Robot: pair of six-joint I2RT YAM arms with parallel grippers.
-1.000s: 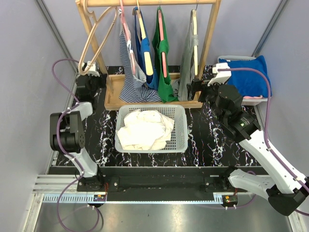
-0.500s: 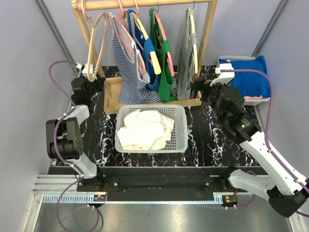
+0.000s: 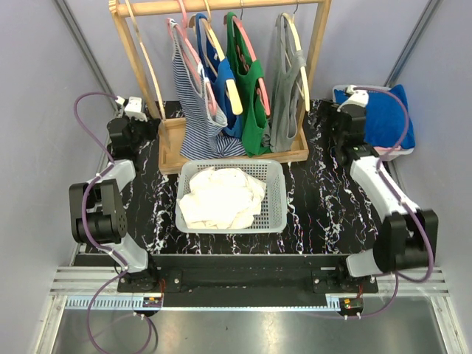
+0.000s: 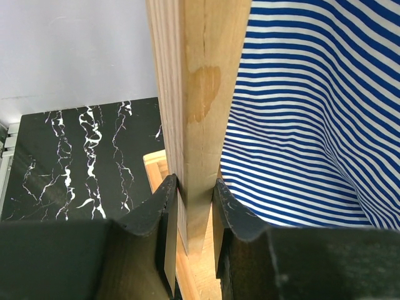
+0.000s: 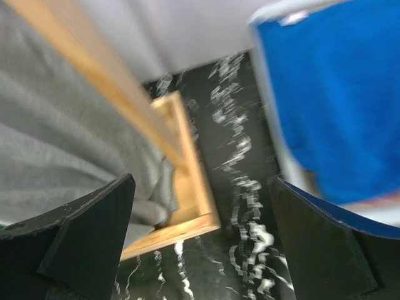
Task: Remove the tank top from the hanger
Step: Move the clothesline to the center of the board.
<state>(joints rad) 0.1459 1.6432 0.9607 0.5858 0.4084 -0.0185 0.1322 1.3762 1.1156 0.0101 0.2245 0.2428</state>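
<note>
A wooden rack (image 3: 221,7) holds several tank tops on hangers: striped (image 3: 193,110), blue (image 3: 221,81), green (image 3: 251,96) and grey (image 3: 284,88). My left gripper (image 3: 147,124) is shut on the rack's left post (image 4: 194,94), low down near its base; the left wrist view shows the gripper (image 4: 192,187) clamping the wood, with the striped tank top (image 4: 306,119) just right of it. My right gripper (image 3: 341,118) is open and empty, right of the rack and apart from it. The blurred right wrist view shows the gripper (image 5: 200,187) wide open, with the grey tank top (image 5: 56,144) at left.
A white basket (image 3: 232,164) of cream clothes stands in front of the rack. A blue cloth (image 3: 383,118) lies on a white tray at the back right; it also shows in the right wrist view (image 5: 325,94). The rack's base tray (image 3: 171,151) sits on the black marble table.
My right gripper has drawn back from the rack's right post to the right, and its arm has folded in. The rack shifted slightly left and the hangers swung. My left gripper stays on the post.
</note>
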